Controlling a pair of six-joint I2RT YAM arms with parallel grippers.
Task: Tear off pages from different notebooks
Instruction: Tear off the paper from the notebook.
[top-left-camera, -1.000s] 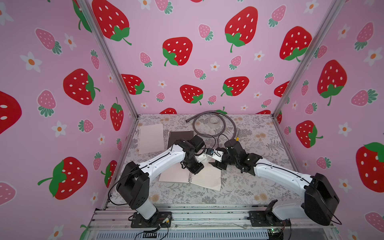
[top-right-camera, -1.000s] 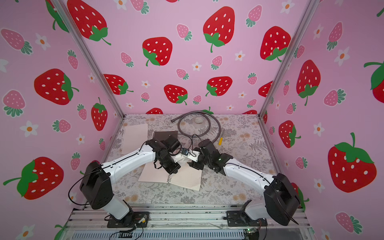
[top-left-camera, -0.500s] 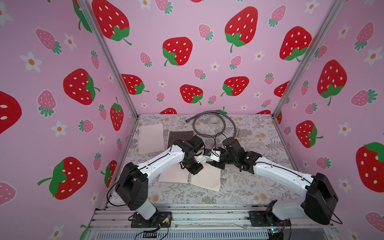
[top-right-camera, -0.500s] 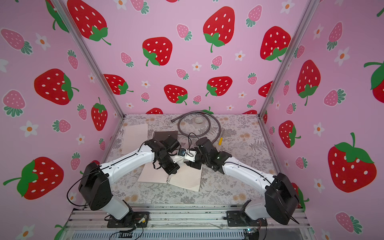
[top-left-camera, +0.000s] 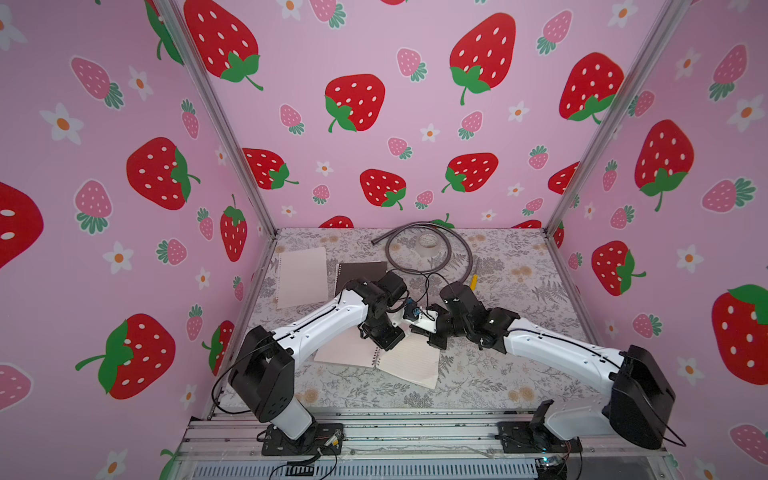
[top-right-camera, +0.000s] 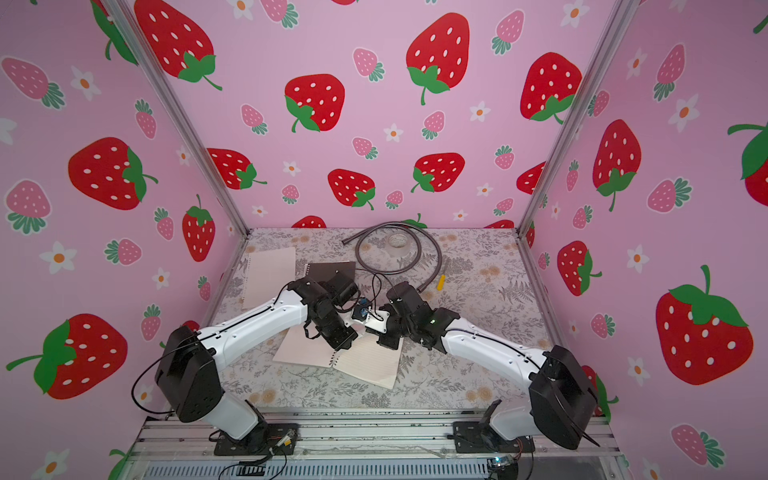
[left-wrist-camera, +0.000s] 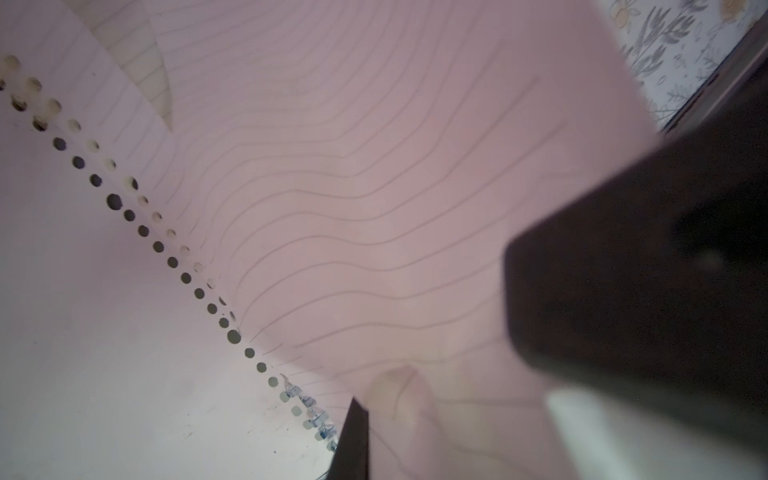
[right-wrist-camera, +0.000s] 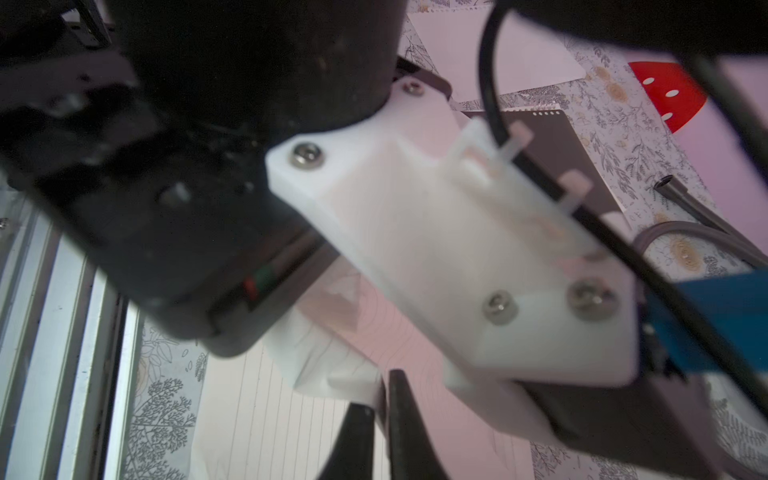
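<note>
An open spiral notebook (top-left-camera: 347, 355) lies at the front middle of the table, its lined page (top-left-camera: 411, 363) to the right of the coil. My left gripper (top-left-camera: 386, 338) points down beside the coil, shut on a raised, wavy lined page (left-wrist-camera: 374, 187). One dark finger (left-wrist-camera: 353, 440) shows; the other is under the paper. My right gripper (right-wrist-camera: 380, 405) meets it from the right, its two fingertips pinched on that page's folded edge (right-wrist-camera: 345, 374). A dark brown notebook (top-left-camera: 359, 270) lies closed behind the left arm. A loose page (top-left-camera: 301, 276) lies at the back left.
A coiled grey hose (top-left-camera: 451, 249) rings a tape roll (top-left-camera: 430, 242) at the back, with a small yellow piece (top-left-camera: 473, 281) at its end. Both wrists crowd together over the open notebook (top-right-camera: 303, 347). Pink walls close three sides; an aluminium rail (top-left-camera: 395, 432) runs along the front.
The right gripper's jaws have drawn together onto the page edge, and the right wrist has edged left toward the left gripper. The left arm has stayed put.
</note>
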